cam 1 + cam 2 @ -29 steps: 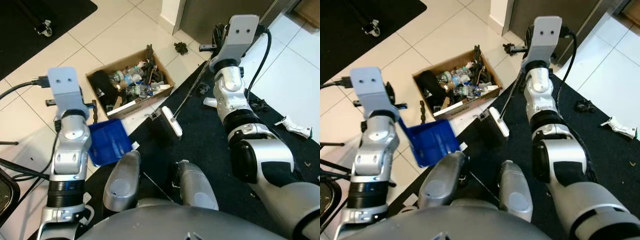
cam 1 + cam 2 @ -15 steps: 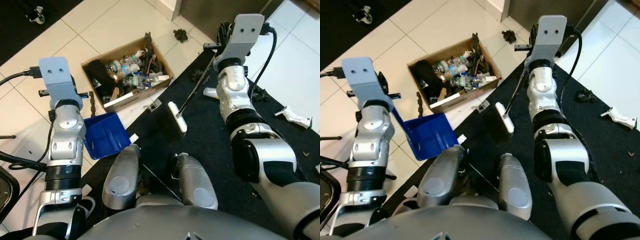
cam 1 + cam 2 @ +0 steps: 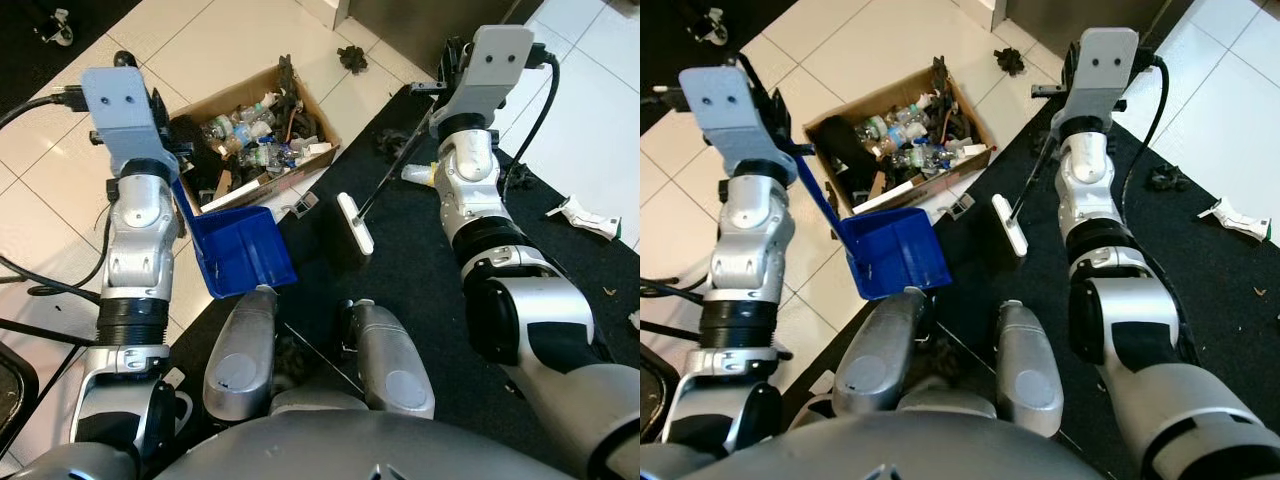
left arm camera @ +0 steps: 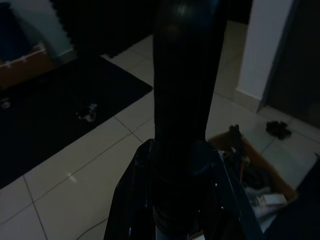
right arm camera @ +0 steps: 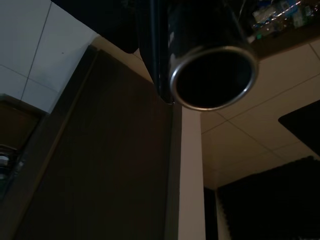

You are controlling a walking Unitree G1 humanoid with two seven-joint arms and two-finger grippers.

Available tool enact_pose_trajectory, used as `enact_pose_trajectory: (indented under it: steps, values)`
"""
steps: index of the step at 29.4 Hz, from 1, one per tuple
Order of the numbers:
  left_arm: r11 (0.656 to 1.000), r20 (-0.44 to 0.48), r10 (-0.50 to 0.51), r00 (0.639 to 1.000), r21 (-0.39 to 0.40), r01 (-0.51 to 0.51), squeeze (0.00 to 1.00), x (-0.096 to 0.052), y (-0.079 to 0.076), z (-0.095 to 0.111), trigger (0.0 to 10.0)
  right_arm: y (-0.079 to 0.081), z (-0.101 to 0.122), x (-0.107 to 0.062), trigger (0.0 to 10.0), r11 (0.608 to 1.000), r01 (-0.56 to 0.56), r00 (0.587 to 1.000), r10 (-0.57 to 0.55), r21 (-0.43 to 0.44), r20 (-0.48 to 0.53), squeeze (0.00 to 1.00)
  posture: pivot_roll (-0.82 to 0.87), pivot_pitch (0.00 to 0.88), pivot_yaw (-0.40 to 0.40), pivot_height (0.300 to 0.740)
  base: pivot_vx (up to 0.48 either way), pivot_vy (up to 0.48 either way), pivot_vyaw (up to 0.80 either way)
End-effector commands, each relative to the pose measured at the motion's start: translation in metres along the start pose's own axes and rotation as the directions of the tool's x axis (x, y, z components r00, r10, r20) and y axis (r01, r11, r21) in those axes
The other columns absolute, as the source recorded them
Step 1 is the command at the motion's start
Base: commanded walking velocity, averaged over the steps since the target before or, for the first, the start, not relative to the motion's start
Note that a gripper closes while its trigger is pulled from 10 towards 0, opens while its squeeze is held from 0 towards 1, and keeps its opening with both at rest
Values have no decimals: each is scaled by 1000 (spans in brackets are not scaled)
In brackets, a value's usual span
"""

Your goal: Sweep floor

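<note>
The left gripper (image 3: pixel 780 140) is holding a blue dustpan (image 3: pixel 895 252) by its long handle, fingers clamped on it, and the pan is hanging low just in front of the robot's knees, at the edge where white tile meets the black mat (image 3: pixel 420 270). Beyond the pan, a cardboard box (image 3: pixel 250 150) is sitting on the tile, packed with bottles and dark scraps. The right gripper (image 3: pixel 445 85) is up high on the far side of the mat, gripping the thin handle of a broom (image 3: pixel 385 185); its fingers are hidden behind the wrist block, so how far they close cannot be told, though the right wrist view is showing the pole's metal end (image 5: pixel 212 75) held close against a finger. The broom's white head (image 3: pixel 354 224) is resting on the mat, just right of the pan. Litter is lying around: a dark clump (image 3: pixel 352 57) on the tile past the box, another (image 3: pixel 1167 180) near the mat's right edge, and a white scrap (image 3: pixel 585 215) beyond it.
</note>
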State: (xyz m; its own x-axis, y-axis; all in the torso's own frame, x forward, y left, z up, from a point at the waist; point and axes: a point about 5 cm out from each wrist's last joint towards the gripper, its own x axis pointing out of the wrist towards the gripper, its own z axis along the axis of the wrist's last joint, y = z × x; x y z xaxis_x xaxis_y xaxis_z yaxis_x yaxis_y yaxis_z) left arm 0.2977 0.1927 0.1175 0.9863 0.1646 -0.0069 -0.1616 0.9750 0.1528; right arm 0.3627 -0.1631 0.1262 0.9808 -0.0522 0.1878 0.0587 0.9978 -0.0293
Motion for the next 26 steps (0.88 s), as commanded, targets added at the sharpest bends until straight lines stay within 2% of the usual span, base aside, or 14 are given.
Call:
enact_pose_trajectory:
  steps: [1,8,11,12,16,21,26]
  values:
    - [997,14,10,1000,70,-11,0,-2,1,-6,10000,-4,5,1,10000,1000,16,999,-16,1,37,0,262,182,-19,740,0,0,0]
    - [986,23,39,999,164,-42,0,-7,-7,-25,10000,-5,4,0,10000,1000,11,999,-11,-7,35,0,245,211,-35,740,0,0,0]
    - [982,33,68,997,174,-73,0,-5,-8,-30,10000,-4,5,0,10000,1000,6,999,-6,-9,37,0,232,219,-41,740,0,0,0]
    - [983,4,109,994,145,-109,0,-1,-7,-34,10000,-4,5,0,10000,1000,2,999,-2,-10,39,0,230,219,-43,740,0,0,0]
    - [979,4,151,989,139,-150,0,2,-5,-37,10000,-4,5,0,10000,1000,0,999,1,-14,40,0,219,220,-49,740,0,0,0]
    - [974,41,183,982,127,-187,0,7,-4,-31,10000,-6,5,0,10000,1000,-1,999,2,-18,42,0,209,220,-55,740,0,0,0]
    - [971,128,206,970,94,-218,0,20,-6,-10,10000,-8,5,-1,10000,1000,-9,999,10,-28,37,0,195,229,-70,740,0,0,0]
